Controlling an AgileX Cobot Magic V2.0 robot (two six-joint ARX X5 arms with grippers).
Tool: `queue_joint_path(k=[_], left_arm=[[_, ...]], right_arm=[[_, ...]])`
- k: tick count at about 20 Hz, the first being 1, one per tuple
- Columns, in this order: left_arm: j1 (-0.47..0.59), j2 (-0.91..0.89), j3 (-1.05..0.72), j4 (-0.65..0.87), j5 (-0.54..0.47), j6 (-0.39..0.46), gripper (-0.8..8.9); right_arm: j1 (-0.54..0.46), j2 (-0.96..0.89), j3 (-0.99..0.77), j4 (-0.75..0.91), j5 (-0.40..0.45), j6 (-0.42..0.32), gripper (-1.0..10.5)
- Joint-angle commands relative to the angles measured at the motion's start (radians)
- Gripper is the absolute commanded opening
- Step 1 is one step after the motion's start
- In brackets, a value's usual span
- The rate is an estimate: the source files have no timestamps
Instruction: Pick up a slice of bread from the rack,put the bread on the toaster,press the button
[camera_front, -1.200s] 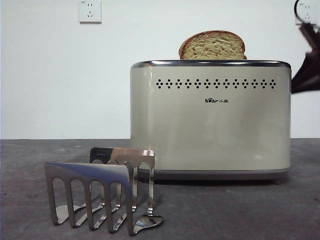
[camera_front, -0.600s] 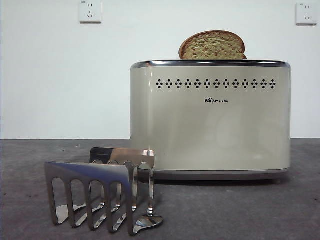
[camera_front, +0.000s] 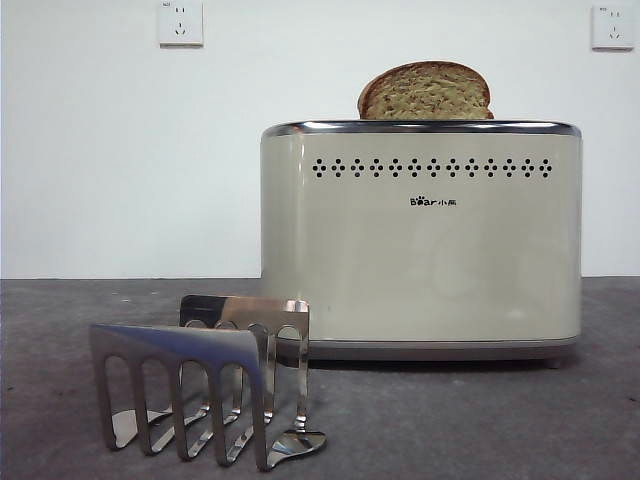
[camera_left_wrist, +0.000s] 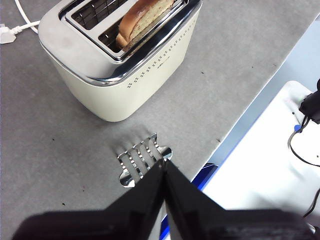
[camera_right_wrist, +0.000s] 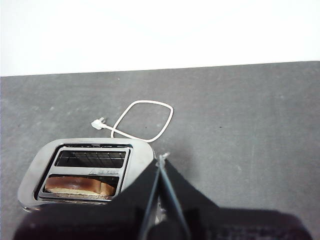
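Gone from the front view's upper right: the dark arm seen a second back | bread (camera_front: 425, 92) stands in toaster (camera_front: 420, 240) slot, centre-right, top showing | rack (camera_front: 205, 395) empty, lower left | my left gripper (camera_left_wrist: 164, 165) and right gripper (camera_right_wrist: 161, 162) both pinched closed, holding nothing | button press apparently done.

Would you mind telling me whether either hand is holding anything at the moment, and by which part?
Nothing is held. The left hand and right hand are both shut on nothing; the slice of bread sits in the toaster.
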Motion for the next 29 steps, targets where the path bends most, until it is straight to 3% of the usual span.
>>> queue_joint_path(k=[1,9,10,13,15,20,23,25,29], left_arm=[[0.0,-0.001,-0.005,0.003,0.002,0.012,-0.04],[0.138,-0.005,-0.005,0.003,0.002,0.012,-0.04],[0.154,-0.008,-0.005,0.004,-0.006,0.043,-0.08],[0.238,-0.026,-0.008,0.004,-0.051,0.269,-0.03],[0.315,-0.04,-0.008,0.004,-0.05,0.35,-0.03],[0.529,-0.098,-0.027,0.004,-0.051,0.351,-0.03],[0.692,-0.225,-0.164,0.03,-0.053,0.36,-0.03],[0.777,-0.362,-0.351,0.185,-0.052,0.37,-0.03],[0.882,-0.675,-0.875,0.778,-0.087,0.436,-0.03]], right_arm=[[0.001,0.004,0.002,-0.013,0.001,-0.005,0.0],[0.001,0.058,0.002,-0.133,0.001,-0.005,0.0],[0.001,0.069,0.002,-0.137,0.002,-0.005,0.0],[0.001,0.103,0.002,-0.137,0.001,-0.005,0.0],[0.001,0.13,0.002,-0.137,0.003,-0.005,0.0],[0.001,0.208,0.002,-0.137,0.008,-0.005,0.0],[0.001,0.285,0.002,-0.137,0.008,-0.005,0.0],[0.001,0.334,0.002,-0.136,0.008,-0.005,0.0],[0.001,0.418,0.002,-0.103,0.008,-0.005,0.0]])
